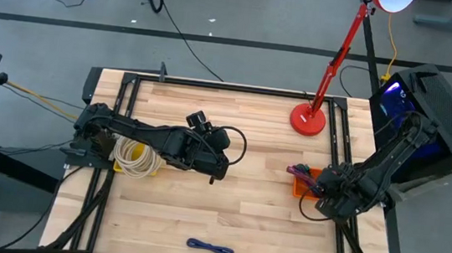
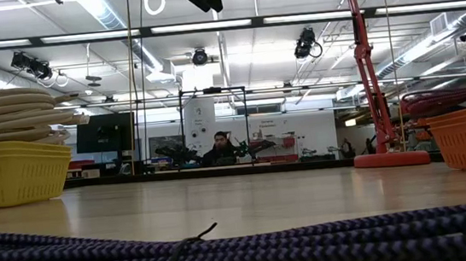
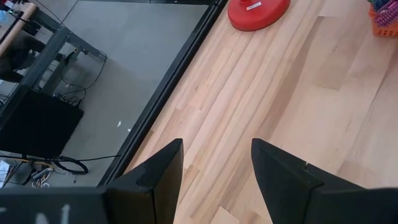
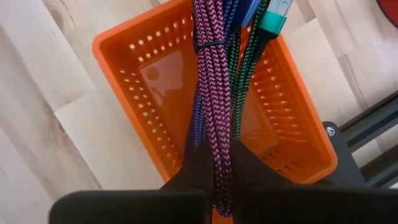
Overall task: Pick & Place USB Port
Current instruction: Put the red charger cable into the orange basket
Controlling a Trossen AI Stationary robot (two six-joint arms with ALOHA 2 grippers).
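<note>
Yellow basket (image 1: 133,157) with coiled pale cord sits near the counter's (image 1: 225,211) left edge; the left gripper (image 1: 220,170) hovers over the counter's middle, jaws spread and holding nothing; a blue-purple braided cable (image 1: 210,247) lies near the front edge, well apart from both arms; a red lamp base (image 1: 308,119) stands toward the back right; the orange basket (image 4: 149,87) sits by the right edge; above it the right gripper (image 4: 219,180) has its jaws pressed together, pinching a magenta braided USB cable (image 4: 213,81) that hangs into the basket beside green and blue ones.
</note>
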